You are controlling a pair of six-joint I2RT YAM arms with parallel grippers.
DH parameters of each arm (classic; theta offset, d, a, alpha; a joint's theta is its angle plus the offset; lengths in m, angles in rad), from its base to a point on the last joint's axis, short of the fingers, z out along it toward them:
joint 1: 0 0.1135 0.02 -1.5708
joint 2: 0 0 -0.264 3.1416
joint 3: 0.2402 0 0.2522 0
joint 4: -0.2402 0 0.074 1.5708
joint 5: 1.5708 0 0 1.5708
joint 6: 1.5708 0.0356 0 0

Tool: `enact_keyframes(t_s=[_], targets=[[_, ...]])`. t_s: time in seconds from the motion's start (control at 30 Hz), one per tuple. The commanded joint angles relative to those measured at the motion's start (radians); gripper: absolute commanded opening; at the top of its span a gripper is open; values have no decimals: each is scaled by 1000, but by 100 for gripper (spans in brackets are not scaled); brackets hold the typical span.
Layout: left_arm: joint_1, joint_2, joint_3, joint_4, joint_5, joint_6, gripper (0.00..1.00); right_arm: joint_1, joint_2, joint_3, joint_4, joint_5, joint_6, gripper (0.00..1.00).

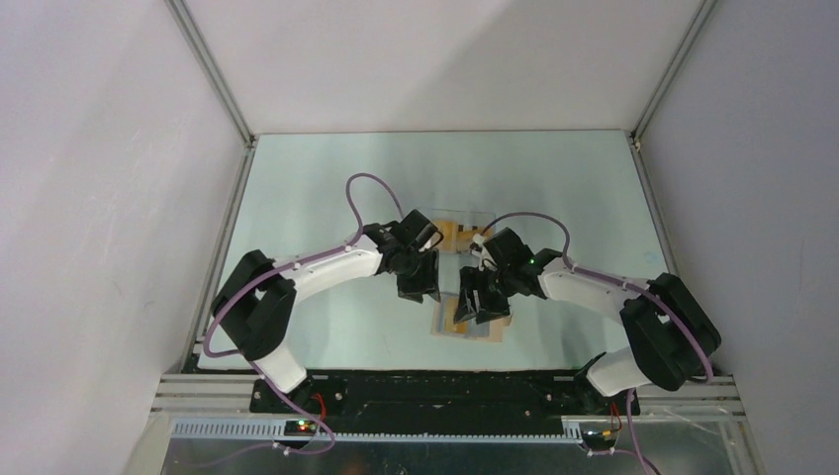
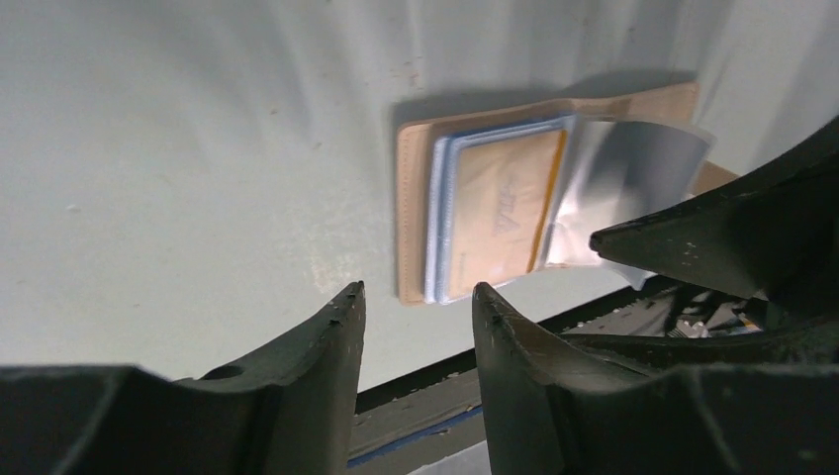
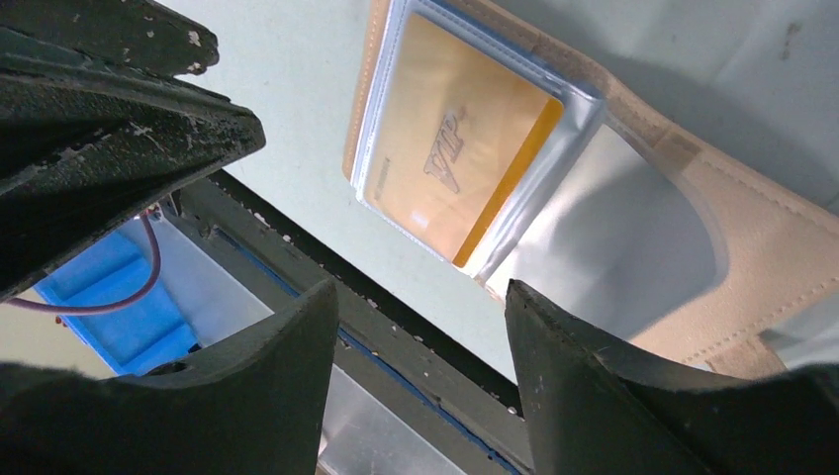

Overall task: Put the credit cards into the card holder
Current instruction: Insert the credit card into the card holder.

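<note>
Just ahead of left claw [image 2: 418, 290]: open card holder [image 2: 411, 198], credit card [image 2: 500, 213] sleeved.

The card holder [image 2: 410, 198] is a tan folding wallet with a stitched edge. It lies open and flat on the table [image 2: 178, 148], close to the table's near edge. Clear plastic sleeves with pale blue borders are stacked on one half of it. One credit card [image 2: 495, 213] sits inside the top sleeve; it is orange-yellow, with a darker orange stripe along one long edge and "VIP" lettering. Beside it another see-through sleeve [image 2: 633, 168] curls up off the other half. More orange cards [image 1: 453, 235] lie farther back on the table, partly hidden.
</note>
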Motion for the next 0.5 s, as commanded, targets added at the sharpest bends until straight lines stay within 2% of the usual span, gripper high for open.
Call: enact_keyframes(t_s=[0.0,0.17,0.4,0.47], targets=[[7,-21,-22,126,116,-16,49,-3,-57,33,-59,48,-37,64],[7,23,-55,230,164,-51,50,-15,-27,16,-67,76,-54,48],[8,75,-87,321,206,-82,46,-37,67,10,-28,59,-40,12],[7,81,-93,339,219,-82,46,-39,89,11,-33,60,-42,6]])
